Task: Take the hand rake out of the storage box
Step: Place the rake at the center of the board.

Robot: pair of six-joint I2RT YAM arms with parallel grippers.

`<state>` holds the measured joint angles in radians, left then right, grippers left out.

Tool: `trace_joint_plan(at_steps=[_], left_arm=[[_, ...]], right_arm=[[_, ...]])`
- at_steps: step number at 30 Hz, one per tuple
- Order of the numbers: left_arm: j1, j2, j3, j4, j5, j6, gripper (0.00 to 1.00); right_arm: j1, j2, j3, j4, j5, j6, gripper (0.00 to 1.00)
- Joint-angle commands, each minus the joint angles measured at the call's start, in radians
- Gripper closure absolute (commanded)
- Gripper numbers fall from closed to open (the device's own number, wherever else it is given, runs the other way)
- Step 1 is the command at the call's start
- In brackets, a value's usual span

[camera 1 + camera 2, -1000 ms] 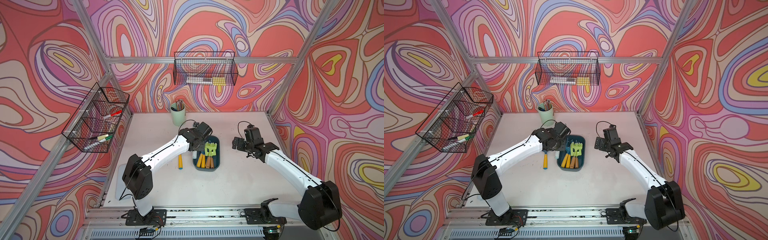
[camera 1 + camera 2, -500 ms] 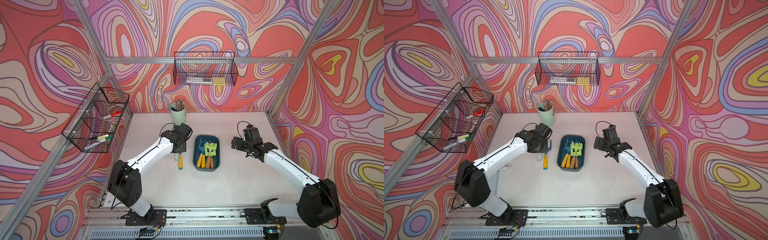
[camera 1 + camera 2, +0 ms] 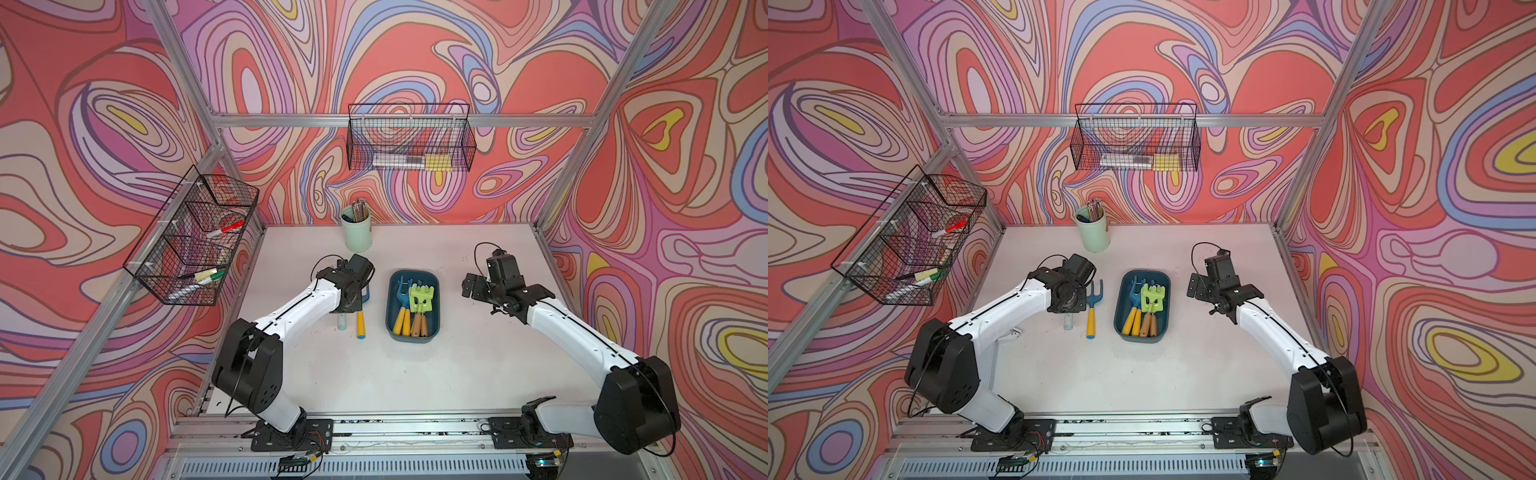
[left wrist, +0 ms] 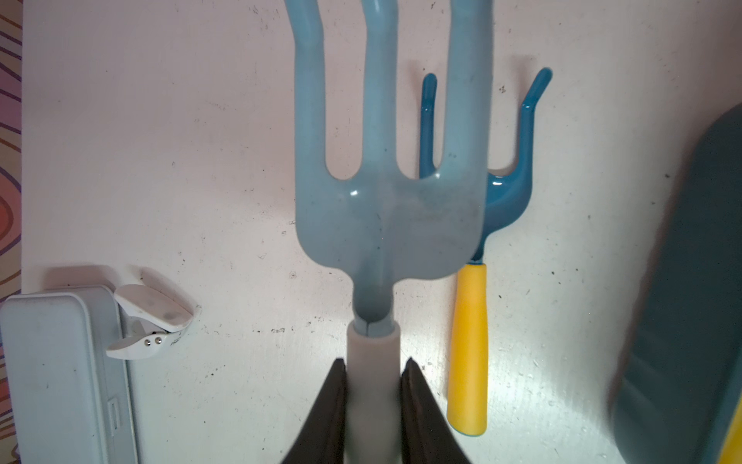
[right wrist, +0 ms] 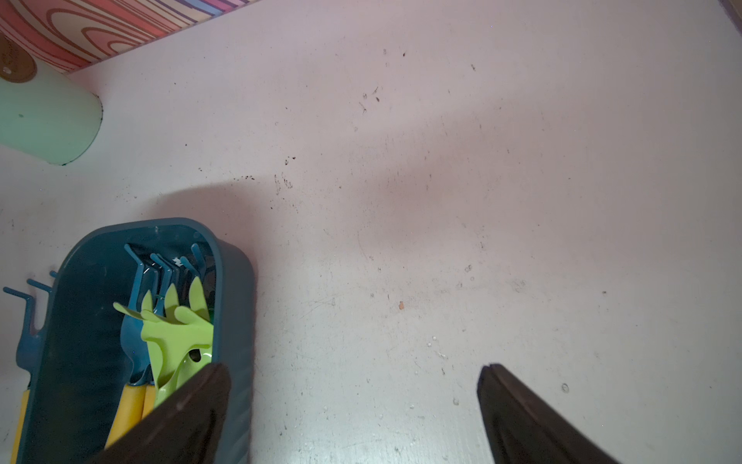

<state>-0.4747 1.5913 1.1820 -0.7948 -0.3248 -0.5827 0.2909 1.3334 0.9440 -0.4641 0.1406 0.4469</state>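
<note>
The left tool (image 4: 374, 363) is clamped on the pale grey handle of the hand rake (image 4: 385, 217), a light blue one with three prongs. Its black fingers (image 4: 333, 401) press on both sides of that handle. The hand rake is out of the storage box (image 3: 411, 338). In both top views it hangs under the left wrist, left of the box near the middle of the frame, and only its handle end (image 3: 1068, 322) shows below the wrist. It is held over the worktop (image 3: 415, 395), just beside a yellow-handled rake (image 3: 1091, 320) with a dark blue head. That rake lies flat between the hand rake and the box and does not touch the box. One second earlier the left tool was over the far left corner of the box. Half a second earlier it was already left of the box, and now it is at nearly the same place, a little lower in the frame. The yellow-handled rake, the box and the other garden tools (image 3: 415, 307) inside it, with yellow and wooden handles and lime green heads, lie as they did half a second earlier. The right tool (image 5: 353, 367) has its fingers wide apart with nothing between them. It is right of the box, and it has almost not moved.
</note>
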Motion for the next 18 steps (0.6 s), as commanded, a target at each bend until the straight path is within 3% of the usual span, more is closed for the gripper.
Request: trace_joint_plan(at_steps=[1,18], left_arm=[[0.022,-0.009,-0.024,0.023,-0.023,0.012,0.94],[0.071,0.076,-0.112,0.115,0.017,-0.002,0.96]], right_arm=[[0.008,0.01,0.007,0.004,-0.006,0.009,0.02],[0.028,0.021,0.024,-0.006,-0.003,0.014,0.02]])
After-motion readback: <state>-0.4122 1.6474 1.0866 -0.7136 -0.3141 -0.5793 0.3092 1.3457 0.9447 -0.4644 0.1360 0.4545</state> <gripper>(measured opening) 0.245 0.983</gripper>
